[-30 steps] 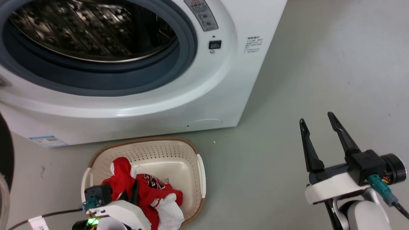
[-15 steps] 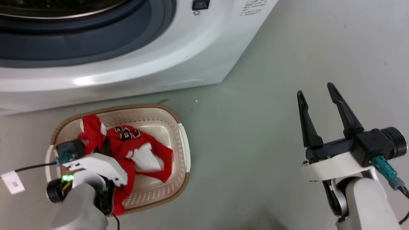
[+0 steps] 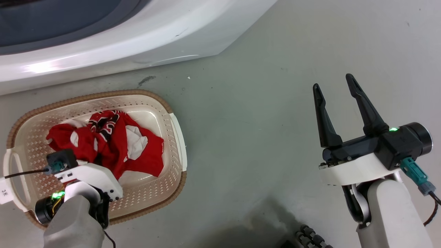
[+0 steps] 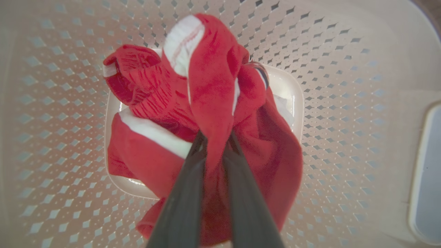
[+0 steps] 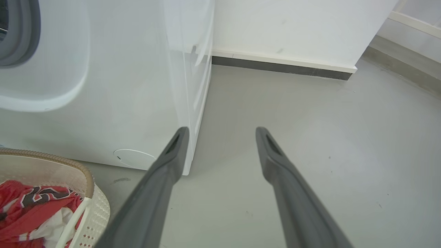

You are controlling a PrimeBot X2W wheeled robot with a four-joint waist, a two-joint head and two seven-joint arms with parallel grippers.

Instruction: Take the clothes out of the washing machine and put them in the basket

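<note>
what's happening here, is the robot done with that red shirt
The left gripper is shut on a bright red fabric jersey with white trim, bunched inside the cream perforated plastic basket with a brown rim, beside the white washing machine. The right gripper hangs open over grey floor, holding nothing. The jersey is not yet released.

Place: a laundry corner in a bare, lab-like room is suggested.
Appliance: a white front-loading washer [image 3: 137, 44] is seen at the upper left of the head view.
Floor: smooth grey floor [image 3: 258, 120]; a basket [image 3: 93, 95] is set on it.
Wall: plain white wall [image 5: 293, 31], dark skirting [image 5: 275, 67], top of the right wrist view.
</note>
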